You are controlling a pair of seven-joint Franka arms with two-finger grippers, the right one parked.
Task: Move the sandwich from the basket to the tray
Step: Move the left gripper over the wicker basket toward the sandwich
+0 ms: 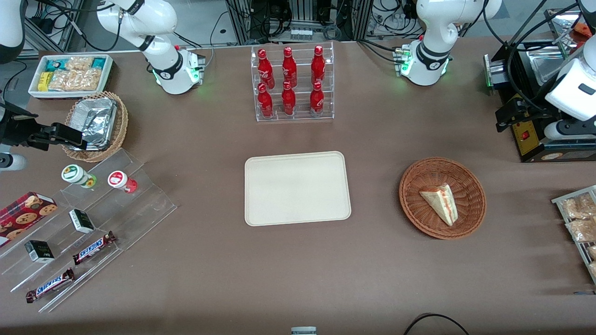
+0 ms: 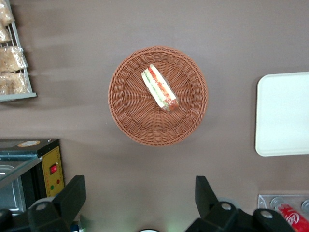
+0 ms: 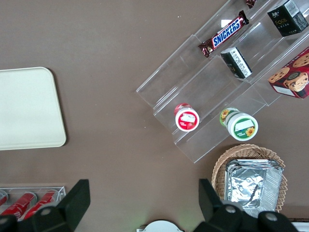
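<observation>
The sandwich, a pale bread wedge with red and green filling, lies in the round reddish-brown wicker basket. Beside the basket, toward the middle of the table, the cream tray lies with nothing on it. My left gripper hangs high over the table, farther from the front camera than the basket and toward the working arm's end. It is open wide, and only bare tabletop shows between its fingers.
A black appliance stands close beside the gripper. A wire rack of snack packets sits at the working arm's end. A clear rack of red bottles stands above the tray. A stepped acrylic display occupies the parked arm's end.
</observation>
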